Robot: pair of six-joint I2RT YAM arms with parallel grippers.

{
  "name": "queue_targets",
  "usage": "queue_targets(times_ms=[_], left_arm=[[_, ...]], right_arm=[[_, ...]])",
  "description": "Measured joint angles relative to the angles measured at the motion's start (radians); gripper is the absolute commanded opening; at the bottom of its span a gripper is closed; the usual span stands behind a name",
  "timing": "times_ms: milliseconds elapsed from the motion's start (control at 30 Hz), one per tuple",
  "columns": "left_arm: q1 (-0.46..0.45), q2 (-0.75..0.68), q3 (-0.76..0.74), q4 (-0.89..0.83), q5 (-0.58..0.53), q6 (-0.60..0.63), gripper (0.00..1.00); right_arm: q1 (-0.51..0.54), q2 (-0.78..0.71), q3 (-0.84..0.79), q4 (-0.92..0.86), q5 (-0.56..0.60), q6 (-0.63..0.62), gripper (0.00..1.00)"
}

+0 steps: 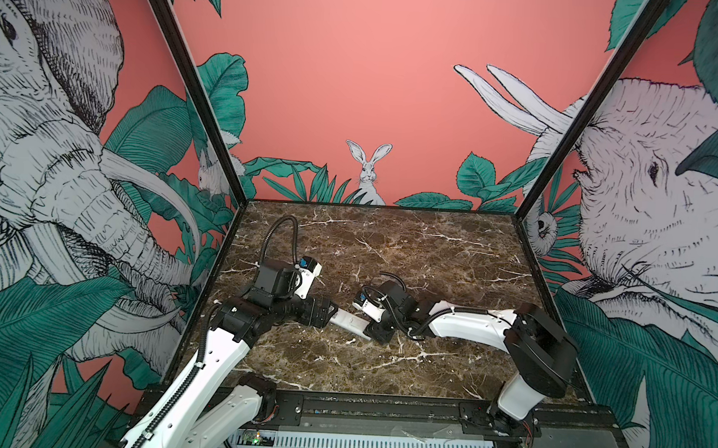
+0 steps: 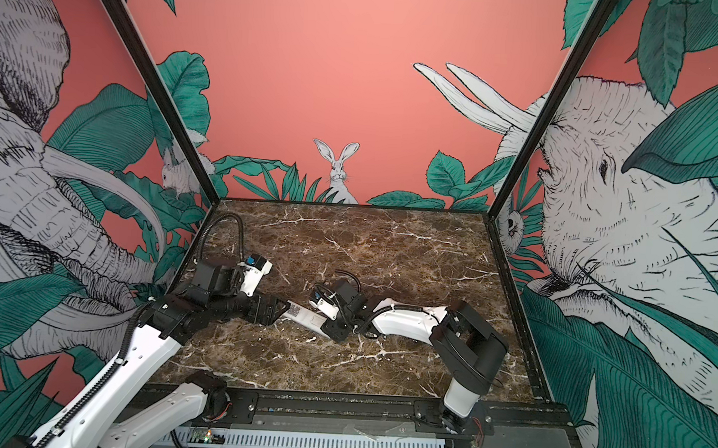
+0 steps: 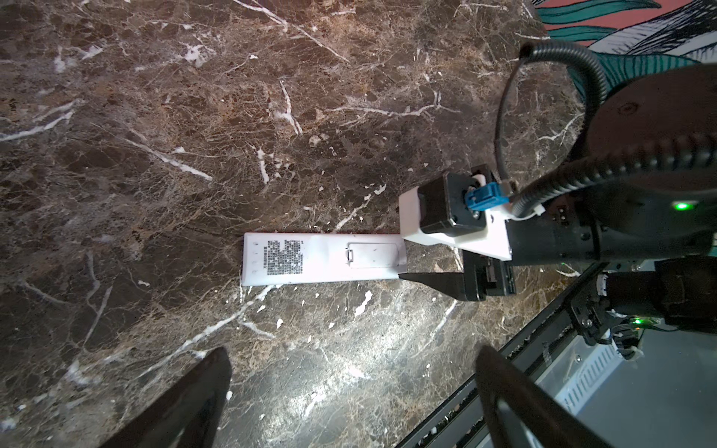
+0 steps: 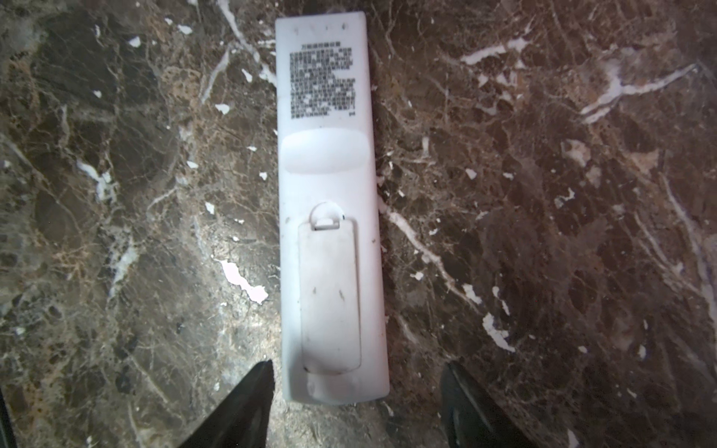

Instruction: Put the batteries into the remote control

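A: Where's the remote control (image 4: 329,174)?
B: Flat on the desk (image 4: 116,155), back up. R wrist view shows it whole: printed label (image 4: 322,79) at the end far from the right hand (image 4: 359,366), battery cover (image 4: 329,298) seated in the end nearest it.
A: Right hand clamped on it?
B: No. Fingers (image 4: 248,399) apart, one either side of that near end, gap on both sides, wider on one.
A: Left hand (image 3: 353,351)?
B: L wrist view: spread wide, nothing between. Remote lies crosswise ahead of it, well clear of the tips. Same view shows what R wrist can't: a right-hand finger tip at the remote's corner by the cover. Touching or not, can't tell.
A: Top views?
B: In both top views only part of the remote shows, betw. the two hands. The cover end is hidden behind the right hand. In a top view the label is a dark patch just beside the left hand (image 2: 270,308).
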Motion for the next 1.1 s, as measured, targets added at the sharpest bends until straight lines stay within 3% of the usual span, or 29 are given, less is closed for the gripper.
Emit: queue_targets(times_ms=[400, 600, 1100], left_arm=[[0.0, -0.008, 0.0, 0.0, -0.003, 0.0, 0.99], [0.0, -0.016, 0.0, 0.0, -0.005, 0.0, 0.99], [0.0, -0.016, 0.0, 0.0, -0.008, 0.0, 0.99]], right_arm=[[0.0, 0.076, 0.154, -0.008, 0.02, 0.011, 0.72], [0.0, 0.151, 0.136, -0.015, 0.037, 0.017, 0.71], [0.005, 0.08, 0.096, -0.056, 0.095, 0.003, 0.74]])
